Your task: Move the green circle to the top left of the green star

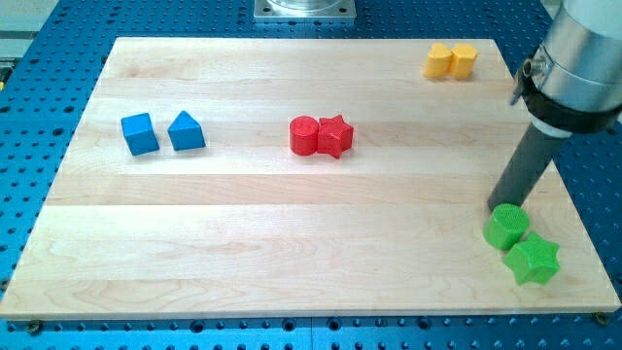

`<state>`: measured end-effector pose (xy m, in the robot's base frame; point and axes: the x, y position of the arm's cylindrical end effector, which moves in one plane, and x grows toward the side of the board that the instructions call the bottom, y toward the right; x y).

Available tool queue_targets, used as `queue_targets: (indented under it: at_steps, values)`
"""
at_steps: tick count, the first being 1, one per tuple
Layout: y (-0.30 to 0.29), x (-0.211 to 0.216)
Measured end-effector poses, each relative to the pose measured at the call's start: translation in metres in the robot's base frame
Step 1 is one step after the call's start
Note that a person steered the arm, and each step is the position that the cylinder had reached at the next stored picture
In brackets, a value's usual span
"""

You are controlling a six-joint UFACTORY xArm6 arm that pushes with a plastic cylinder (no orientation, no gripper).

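Note:
The green circle [506,227] sits near the view's bottom right of the wooden board [292,233]. The green star [533,260] lies just below and right of it, touching it. My tip [500,205] is the lower end of the dark rod and stands at the circle's upper edge, touching or nearly touching it. The arm's grey body comes in from the view's top right.
A red circle [304,135] and a red star [334,135] touch near the board's middle top. A blue cube [139,133] and a blue triangle [186,130] sit at the left. Two yellow blocks [450,60] sit at the top right.

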<state>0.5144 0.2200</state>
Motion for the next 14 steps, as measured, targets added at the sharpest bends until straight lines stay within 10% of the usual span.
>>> queue_targets:
  at_steps: [14]
  values:
    - [-0.091, -0.051]
